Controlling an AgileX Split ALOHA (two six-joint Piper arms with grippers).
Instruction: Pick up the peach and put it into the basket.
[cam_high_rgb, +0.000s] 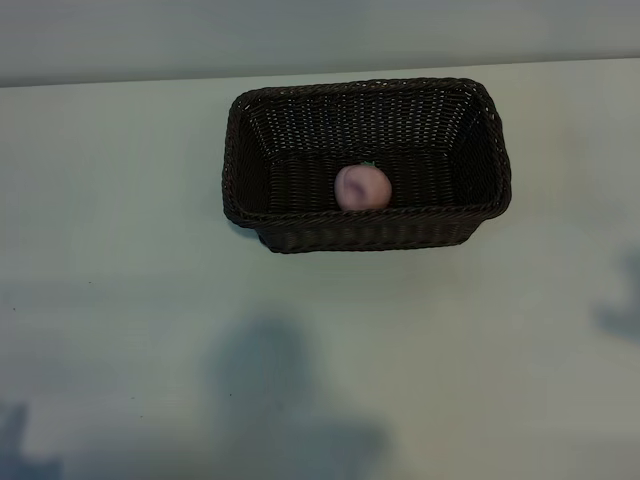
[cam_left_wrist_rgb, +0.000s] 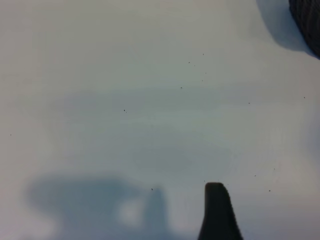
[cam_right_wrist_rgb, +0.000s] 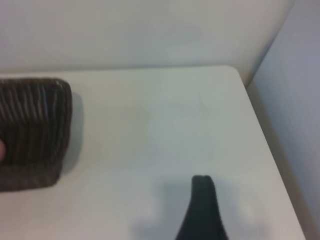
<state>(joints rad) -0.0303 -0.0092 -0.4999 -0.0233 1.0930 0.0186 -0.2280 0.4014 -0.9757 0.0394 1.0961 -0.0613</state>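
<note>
The peach (cam_high_rgb: 361, 187) lies in the basket (cam_high_rgb: 300, 232) — both arms parked low (jaws shut, empty).

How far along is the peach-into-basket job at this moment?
Done: the peach lies inside the basket, against its near wall. In hand: nothing; both wrist views show bare table beneath a fingertip, both grippers shut and empty. Left: nothing apparent.
</note>
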